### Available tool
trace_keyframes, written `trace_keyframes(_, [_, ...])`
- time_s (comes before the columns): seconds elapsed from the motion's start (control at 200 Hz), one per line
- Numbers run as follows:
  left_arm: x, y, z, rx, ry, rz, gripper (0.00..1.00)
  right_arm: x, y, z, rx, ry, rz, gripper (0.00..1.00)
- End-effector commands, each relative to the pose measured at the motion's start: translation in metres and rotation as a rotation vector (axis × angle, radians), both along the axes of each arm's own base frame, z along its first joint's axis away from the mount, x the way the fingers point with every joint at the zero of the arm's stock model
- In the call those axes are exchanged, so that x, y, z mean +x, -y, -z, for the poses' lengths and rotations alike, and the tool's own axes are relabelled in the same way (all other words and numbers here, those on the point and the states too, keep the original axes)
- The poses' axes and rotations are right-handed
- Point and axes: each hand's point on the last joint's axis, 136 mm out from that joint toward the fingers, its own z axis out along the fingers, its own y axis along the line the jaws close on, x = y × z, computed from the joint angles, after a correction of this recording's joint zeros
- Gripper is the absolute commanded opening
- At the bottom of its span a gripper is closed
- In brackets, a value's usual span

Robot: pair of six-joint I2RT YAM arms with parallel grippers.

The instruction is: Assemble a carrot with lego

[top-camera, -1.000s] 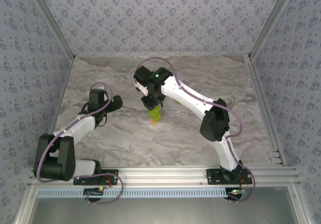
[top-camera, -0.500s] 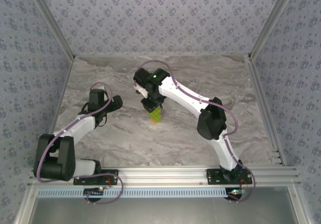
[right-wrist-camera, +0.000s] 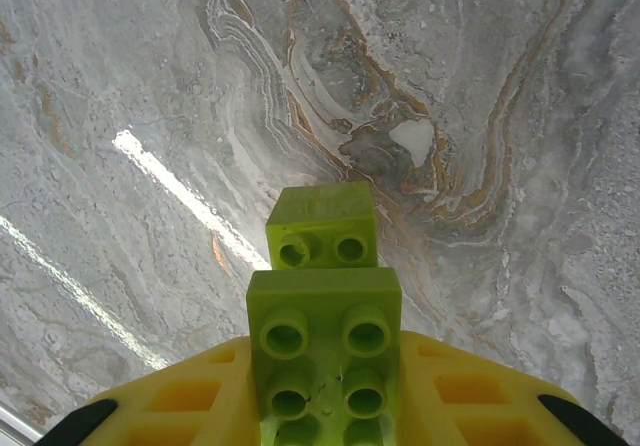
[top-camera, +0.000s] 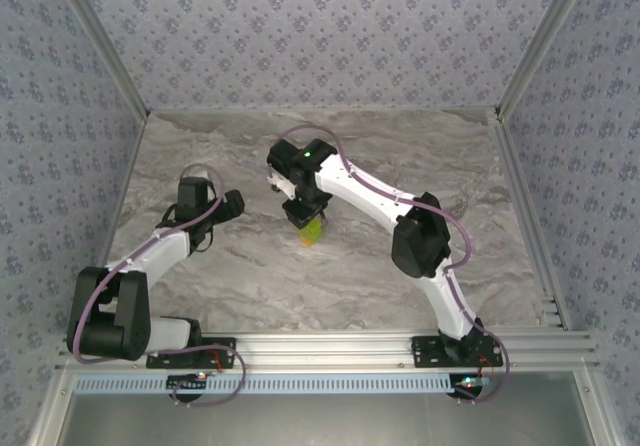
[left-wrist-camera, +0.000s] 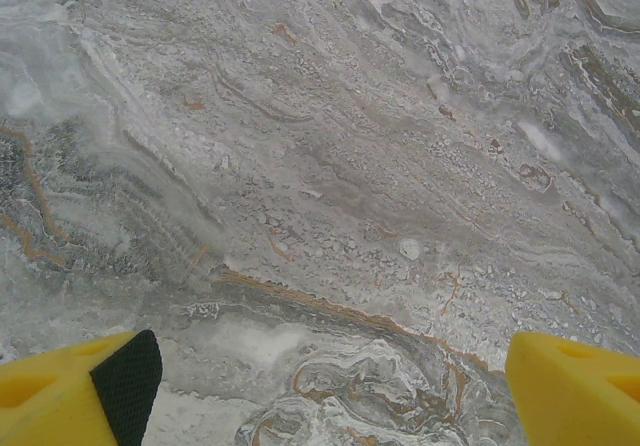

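Count first: two arms, two hands, one carrot. The carrot [top-camera: 312,231] sits around the middle of the marble tabletop [top-camera: 400,156], right under the right hand [top-camera: 306,216], which is clamped shut on it.

From the right wrist camera I can count two lime-green bricks: a bigger one [right-wrist-camera: 325,336] squeezed between the yellow fingers [right-wrist-camera: 190,396], with two rows of studs facing the camera, and a smaller one [right-wrist-camera: 322,226] with two studs sticking out past its far end. From overhead there's also one orange brick [top-camera: 310,241], just a small speck at the tip of the green, on the side nearest the arm bases.

Long axis: the build runs straight out from between the fingers, in line with the right hand [right-wrist-camera: 325,406]. In the top view that puts it pointing roughly toward the near edge, green end up in the grip and orange end out. Can't tell whether the tip touches the tabletop or hangs just above it.

The left hand [top-camera: 232,204] is well off to the left, apart from the carrot. Its wrist view has the left hand [left-wrist-camera: 320,386] spread wide, one yellow fingertip [left-wrist-camera: 70,396] in each bottom corner, bare marble between them.
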Motion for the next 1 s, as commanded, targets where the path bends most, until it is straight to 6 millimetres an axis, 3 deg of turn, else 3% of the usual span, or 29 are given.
trace_keyframes(0.0, [0.006,0.001,-0.015,-0.013,0.047,-0.001,0.91,-0.003,0.001,0.011,-0.009,-0.042,-0.015,0.34])
trace_keyframes(0.635, [0.006,0.001,-0.016,-0.012,0.047,-0.001,0.91,-0.010,0.002,0.029,-0.036,-0.098,0.019,0.35])
trace_keyframes(0.994, [0.005,0.000,-0.016,-0.014,0.049,-0.002,0.91,-0.020,0.014,0.042,-0.129,-0.095,0.007,0.35])
